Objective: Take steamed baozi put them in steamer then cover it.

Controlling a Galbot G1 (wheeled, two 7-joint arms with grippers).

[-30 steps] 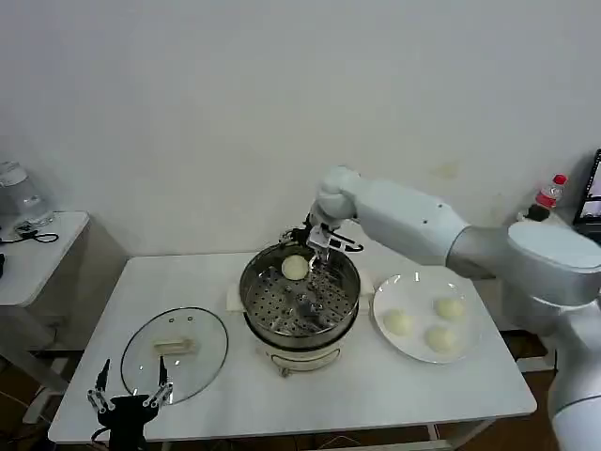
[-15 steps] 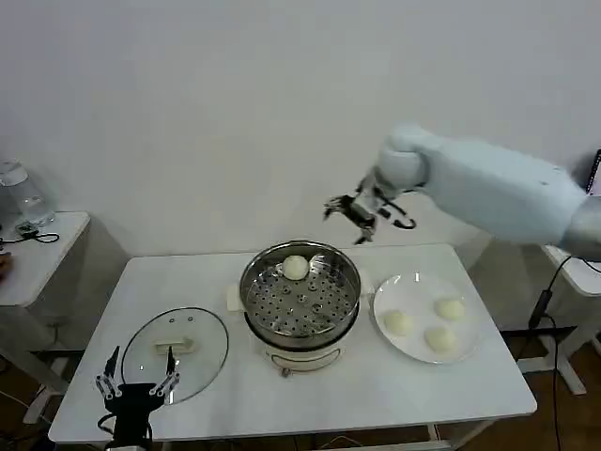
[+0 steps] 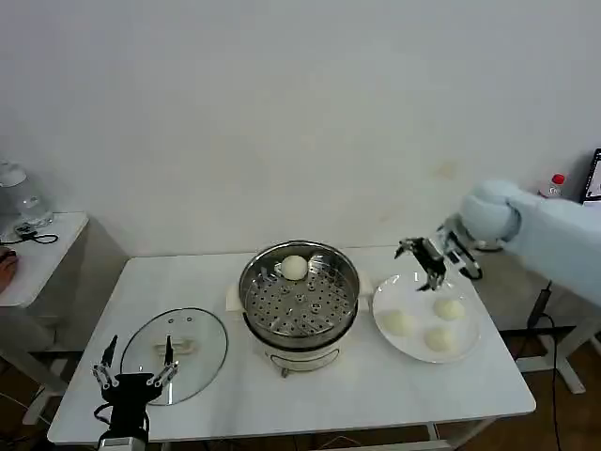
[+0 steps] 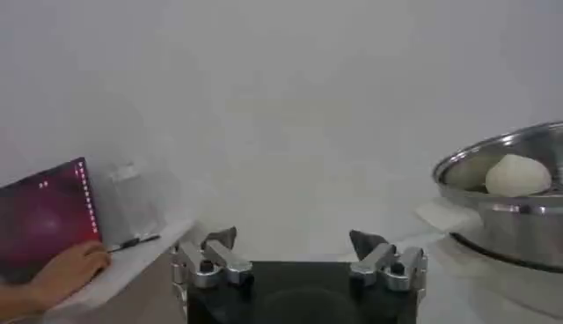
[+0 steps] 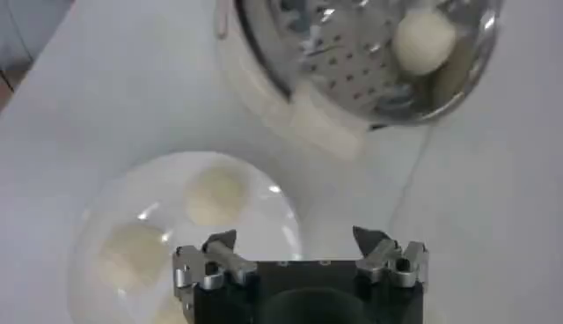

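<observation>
The right end effector (image 3: 434, 262) hangs in the air above the far edge of the white plate (image 3: 409, 343), its fingers spread apart and holding nothing. Three steamed baozi (image 3: 450, 308) lie on that plate, just below and in front of it: one almost straight under the fingers, one nearer the steamer (image 3: 397, 322), and one toward the front rim (image 3: 439, 339). None of them touches the end effector. Seen from the right wrist, the open fingers (image 5: 218, 243) frame the plate (image 5: 106, 204) with a bun (image 5: 215, 195) lying just ahead of them and another (image 5: 132, 254) off to one side, partly behind the finger mount.

The steamer (image 3: 299, 299) stands in the middle of the worktop (image 3: 376, 395), to the left of the plate and well apart from the right end effector. A fourth bun (image 3: 295, 268) sits on its perforated tray against the far wall; the right wrist view shows it there too (image 5: 424, 40).

The cover (image 3: 175, 351) lies flat on the worktop at the front left, handle up, beside the steamer and not on it. The left end effector (image 3: 133, 376) waits high at the near edge of the worktop, above the cover's front rim, fingers parted and empty. From its wrist the steamer's shiny wall (image 4: 519, 224) and the bun inside (image 4: 518, 176) show off to one side.
</observation>
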